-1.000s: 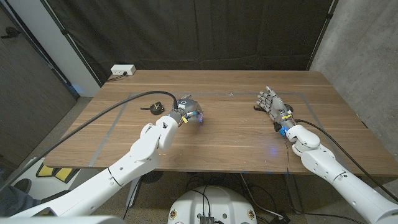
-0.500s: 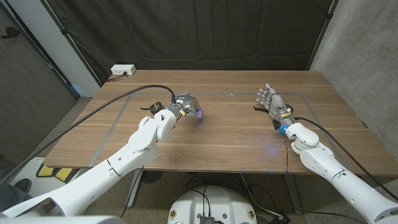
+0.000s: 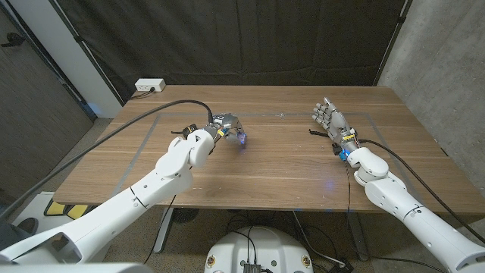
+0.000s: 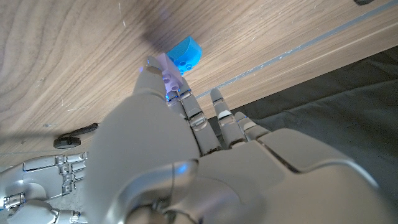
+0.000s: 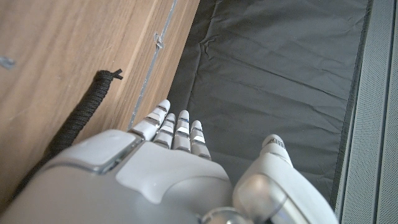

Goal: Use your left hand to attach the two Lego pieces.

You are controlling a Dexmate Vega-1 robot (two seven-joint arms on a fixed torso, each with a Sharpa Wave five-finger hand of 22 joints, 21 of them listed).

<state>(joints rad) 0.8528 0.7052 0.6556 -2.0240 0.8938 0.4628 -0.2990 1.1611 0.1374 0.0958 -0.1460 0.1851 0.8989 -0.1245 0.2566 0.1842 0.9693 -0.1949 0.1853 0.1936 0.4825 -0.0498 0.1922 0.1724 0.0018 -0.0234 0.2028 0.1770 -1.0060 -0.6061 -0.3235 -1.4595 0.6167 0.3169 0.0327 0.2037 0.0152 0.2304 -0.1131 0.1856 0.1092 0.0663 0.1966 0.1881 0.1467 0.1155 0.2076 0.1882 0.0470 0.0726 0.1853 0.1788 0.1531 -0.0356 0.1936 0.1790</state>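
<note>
The left hand's fingers [image 4: 163, 74] pinch a pale purple Lego piece [image 4: 166, 67], touching the blue Lego piece [image 4: 185, 52] held up above the counter [image 3: 288, 163] left of centre; pressing off-square could knock the blue brick off; stud alignment is hidden; farther right, the right hand [image 3: 331, 121] stands spread, holding nothing.

- Wide bare surface [image 3: 280, 163] lies between both hands, an easy passage.
- A black cable [image 3: 144, 130] loops by the left hand [image 3: 226, 125], crowding that side.
- Blue Lego piece [image 4: 185, 52] is held up at the left fingertips, against the purple one.
</note>
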